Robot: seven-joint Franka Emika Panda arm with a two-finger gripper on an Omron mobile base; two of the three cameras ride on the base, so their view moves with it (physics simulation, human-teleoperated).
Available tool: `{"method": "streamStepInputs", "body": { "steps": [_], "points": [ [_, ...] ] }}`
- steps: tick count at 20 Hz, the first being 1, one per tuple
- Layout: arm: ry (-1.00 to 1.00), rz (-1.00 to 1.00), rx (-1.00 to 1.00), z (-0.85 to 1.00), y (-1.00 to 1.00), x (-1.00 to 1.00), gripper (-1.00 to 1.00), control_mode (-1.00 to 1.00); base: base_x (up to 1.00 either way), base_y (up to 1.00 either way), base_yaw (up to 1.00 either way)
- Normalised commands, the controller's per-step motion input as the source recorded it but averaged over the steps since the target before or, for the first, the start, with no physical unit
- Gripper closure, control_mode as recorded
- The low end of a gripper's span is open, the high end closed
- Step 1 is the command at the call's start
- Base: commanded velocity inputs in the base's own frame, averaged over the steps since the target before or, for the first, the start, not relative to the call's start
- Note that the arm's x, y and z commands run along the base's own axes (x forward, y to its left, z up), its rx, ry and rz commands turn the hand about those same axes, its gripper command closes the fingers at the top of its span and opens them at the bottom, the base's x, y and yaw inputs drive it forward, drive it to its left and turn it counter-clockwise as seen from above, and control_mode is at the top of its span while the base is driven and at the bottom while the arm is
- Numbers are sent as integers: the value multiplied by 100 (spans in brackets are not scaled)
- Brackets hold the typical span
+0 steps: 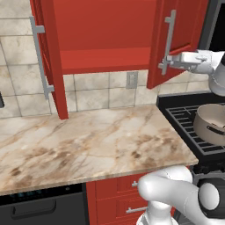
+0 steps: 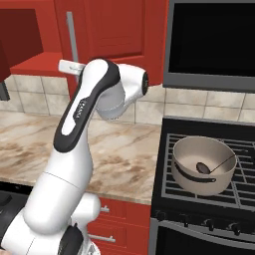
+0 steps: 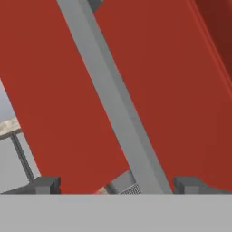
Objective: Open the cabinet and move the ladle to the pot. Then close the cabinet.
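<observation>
The red cabinet point(image 1: 105, 39) stands with both doors swung out and a bare shelf inside. My gripper point(image 1: 164, 62) is at the lower end of the right door's silver bar handle point(image 1: 168, 39). In the hand view the fingertips point(image 3: 45, 185) sit wide apart on either side of that handle point(image 3: 113, 99) with a gap on each side, so the gripper point(image 3: 118, 185) is open. The grey pot point(image 2: 204, 164) rests on the stove, and the dark ladle point(image 2: 201, 168) lies inside it with its handle leaning on the right rim. The pot point(image 1: 210, 125) also appears at the right edge of the left base view.
A marble counter point(image 1: 88, 140) runs below the cabinet, with red drawers point(image 1: 116, 193) underneath. The black stove point(image 2: 169, 191) stands to the right, under a dark microwave point(image 2: 214, 45). The left cabinet door point(image 1: 48, 57) juts out over the counter. My arm point(image 2: 79, 124) crosses in front of the right door.
</observation>
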Motion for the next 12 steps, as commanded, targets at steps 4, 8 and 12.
{"method": "streamStepInputs", "body": {
  "steps": [4, 8, 12],
  "points": [
    [-2, -6, 0, 21, 43, 30, -100, -100, 0, 0, 0],
    [-7, -12, 0, 19, 36, 35, -100, -100, 0, 0, 0],
    [-7, -21, 0, 18, 26, 44, -100, -100, 0, 0, 0]
  ]
}}
